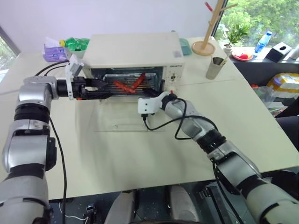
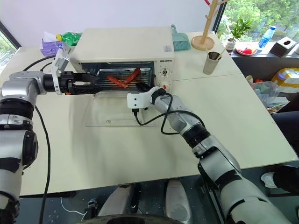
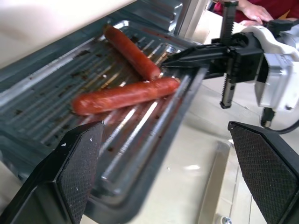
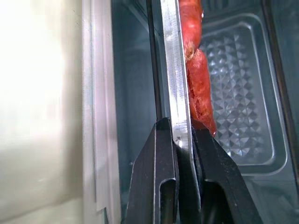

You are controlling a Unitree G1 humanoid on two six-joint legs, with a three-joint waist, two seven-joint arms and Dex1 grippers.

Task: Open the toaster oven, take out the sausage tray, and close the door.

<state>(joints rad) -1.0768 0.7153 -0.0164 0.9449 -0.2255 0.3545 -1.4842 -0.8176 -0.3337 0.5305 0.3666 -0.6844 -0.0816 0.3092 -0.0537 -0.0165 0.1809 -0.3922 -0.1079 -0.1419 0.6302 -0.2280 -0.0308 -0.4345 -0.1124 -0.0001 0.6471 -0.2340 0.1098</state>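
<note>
Right gripper (image 4: 183, 140): jaws pressed together on the bright front rim of the sausage tray (image 4: 174, 70), the metal edge pinched between the two black fingers. That pinch is plain in the right wrist view; in the head views the gripper (image 1: 154, 92) sits at centre frame, at the right end of the oven mouth, and the contact is hidden.

Left gripper (image 3: 163, 177): fingers spread wide, holding nothing, one pad either side of the tray's near edge in the left wrist view. In the head views it (image 2: 96, 79) reaches in from the left at the opening's left end.

Toaster oven (image 1: 133, 49) upper centre on the table (image 1: 117, 158). Door (image 2: 112, 112) folded down flat, below the opening.

Two sausages (image 3: 124, 95) cross on the tray's ribbed floor.
</note>
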